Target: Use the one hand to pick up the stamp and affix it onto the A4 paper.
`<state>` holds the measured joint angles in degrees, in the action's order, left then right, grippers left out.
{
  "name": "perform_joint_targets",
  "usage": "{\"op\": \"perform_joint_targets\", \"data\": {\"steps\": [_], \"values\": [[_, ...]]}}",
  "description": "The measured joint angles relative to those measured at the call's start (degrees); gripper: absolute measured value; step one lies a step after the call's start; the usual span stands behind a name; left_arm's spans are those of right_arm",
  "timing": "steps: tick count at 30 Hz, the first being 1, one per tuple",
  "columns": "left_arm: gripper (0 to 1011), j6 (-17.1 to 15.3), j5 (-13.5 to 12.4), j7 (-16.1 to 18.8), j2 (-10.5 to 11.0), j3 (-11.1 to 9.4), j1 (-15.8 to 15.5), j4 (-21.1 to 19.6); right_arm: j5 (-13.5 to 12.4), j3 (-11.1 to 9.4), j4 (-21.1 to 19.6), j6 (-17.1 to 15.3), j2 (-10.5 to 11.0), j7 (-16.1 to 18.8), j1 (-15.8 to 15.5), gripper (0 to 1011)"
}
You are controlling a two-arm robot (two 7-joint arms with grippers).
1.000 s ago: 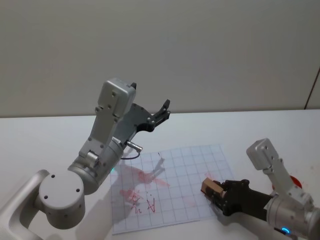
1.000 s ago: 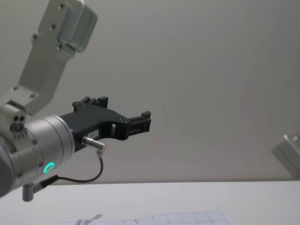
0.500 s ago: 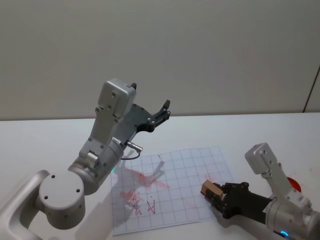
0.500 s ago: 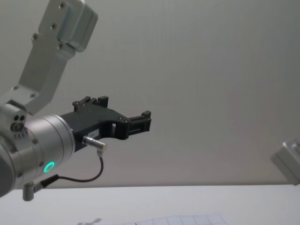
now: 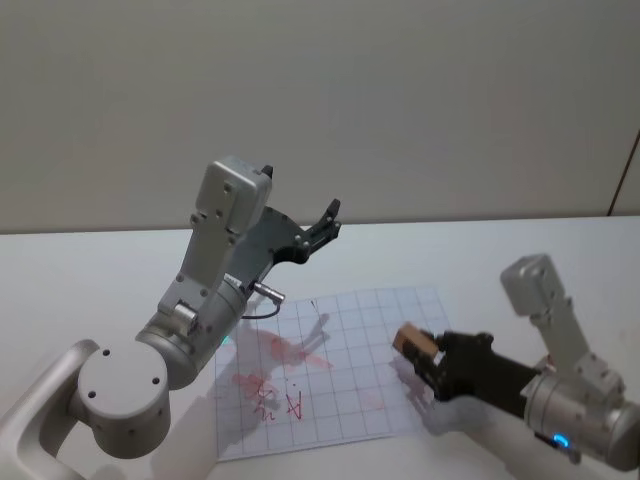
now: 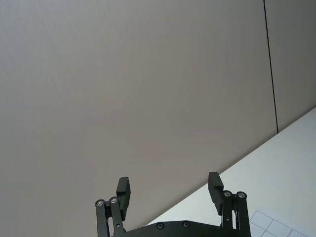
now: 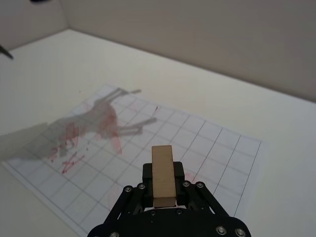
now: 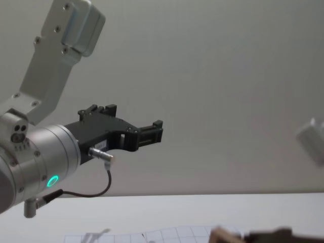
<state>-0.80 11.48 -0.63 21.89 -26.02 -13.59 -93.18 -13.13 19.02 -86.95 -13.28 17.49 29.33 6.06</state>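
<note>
A wooden block stamp (image 5: 415, 344) (image 7: 163, 175) is held in my right gripper (image 5: 424, 358), which is shut on it a little above the right part of the A4 paper (image 5: 330, 370). The paper (image 7: 123, 148) is a white gridded sheet with red stamp marks, lying flat on the white table (image 5: 100, 280). In the chest view the stamp (image 8: 228, 235) shows at the bottom edge. My left gripper (image 5: 325, 225) (image 6: 170, 190) (image 8: 152, 132) is raised high above the table's back left, its fingers open and holding nothing.
A red round object (image 5: 606, 368) peeks out behind my right arm at the table's right edge. A plain wall stands behind the table. The left arm's shadow falls across the paper's left half.
My right gripper has lifted and moved left and forward with the stamp, still over the paper's right part. The left arm has not moved.
</note>
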Motion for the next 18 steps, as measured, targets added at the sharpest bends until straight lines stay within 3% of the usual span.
{"op": "perform_joint_targets", "data": {"steps": [12,18], "values": [[1001,0.0,0.0,0.0,0.0,0.0,0.0,0.0,-7.8,-3.3,-6.7,-0.4,0.8,-6.0,1.2,220],[1001,0.0,0.0,0.0,0.0,0.0,0.0,0.0,-9.8,-4.8,-8.6,-0.8,2.1,-8.9,1.0,220]]}}
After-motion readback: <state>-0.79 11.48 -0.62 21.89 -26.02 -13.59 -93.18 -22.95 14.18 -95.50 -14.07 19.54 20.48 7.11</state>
